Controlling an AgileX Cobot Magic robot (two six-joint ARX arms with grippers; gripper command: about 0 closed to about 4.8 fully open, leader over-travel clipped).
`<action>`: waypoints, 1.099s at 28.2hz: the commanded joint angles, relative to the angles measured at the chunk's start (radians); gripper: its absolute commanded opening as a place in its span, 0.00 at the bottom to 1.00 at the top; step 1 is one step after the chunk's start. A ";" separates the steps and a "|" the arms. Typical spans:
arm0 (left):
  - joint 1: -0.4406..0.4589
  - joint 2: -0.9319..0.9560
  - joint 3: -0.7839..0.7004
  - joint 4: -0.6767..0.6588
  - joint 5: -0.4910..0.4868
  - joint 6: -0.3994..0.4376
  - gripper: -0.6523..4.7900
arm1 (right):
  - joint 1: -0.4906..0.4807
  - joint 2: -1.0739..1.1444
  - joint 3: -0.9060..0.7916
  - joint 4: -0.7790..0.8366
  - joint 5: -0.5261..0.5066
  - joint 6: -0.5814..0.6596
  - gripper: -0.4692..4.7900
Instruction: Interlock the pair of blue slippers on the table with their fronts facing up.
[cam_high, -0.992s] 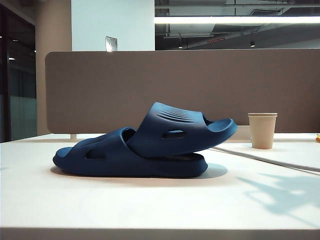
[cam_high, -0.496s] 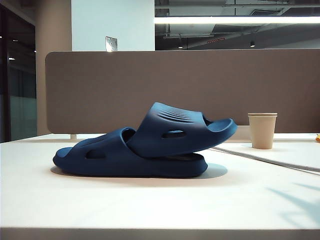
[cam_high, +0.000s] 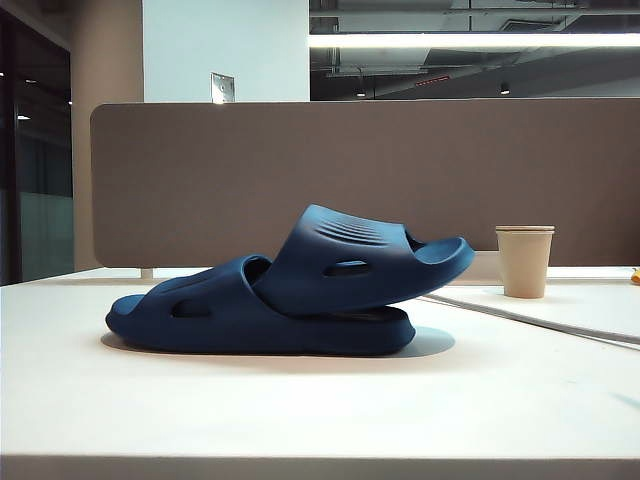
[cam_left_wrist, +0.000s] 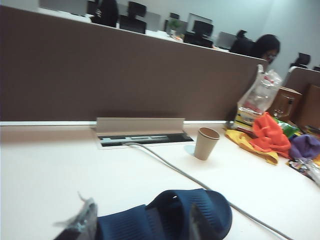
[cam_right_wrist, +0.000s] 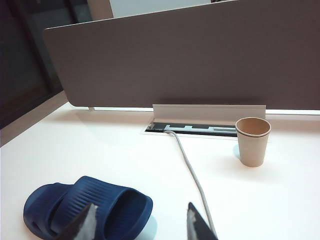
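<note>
Both grippers, left (cam_left_wrist: 140, 227) and right (cam_right_wrist: 140, 220), hang open and empty above the slippers (cam_high: 290, 295), already nested mid-table (cam_high: 300, 420) (strap up). Bump them and you'll unseat the tilted top one.

Very little of the robot shows, only the tips of its two grippers at the edge of each wrist view. The left gripper (cam_left_wrist: 137, 225) ends in two dark fingers (cam_left_wrist: 82, 226), blurred, one with a pale, ragged, almost see-through scrap at its tip and the other a plain dark wedge across the gap of the jaws. The right gripper (cam_right_wrist: 140, 222) has two pointed fingers (cam_right_wrist: 86, 223) of dark grey, one with a lighter, worn-looking face turned toward the gap, the other darker and narrower.
</note>
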 joint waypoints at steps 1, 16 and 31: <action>-0.001 -0.061 -0.045 0.016 -0.024 -0.004 0.55 | 0.001 -0.057 -0.031 -0.001 0.002 -0.005 0.52; -0.001 -0.136 -0.241 0.033 -0.021 -0.062 0.56 | 0.001 -0.181 -0.224 0.006 0.000 0.103 0.52; -0.002 -0.137 -0.397 0.069 -0.024 -0.260 0.56 | 0.002 -0.181 -0.372 0.035 -0.006 0.244 0.52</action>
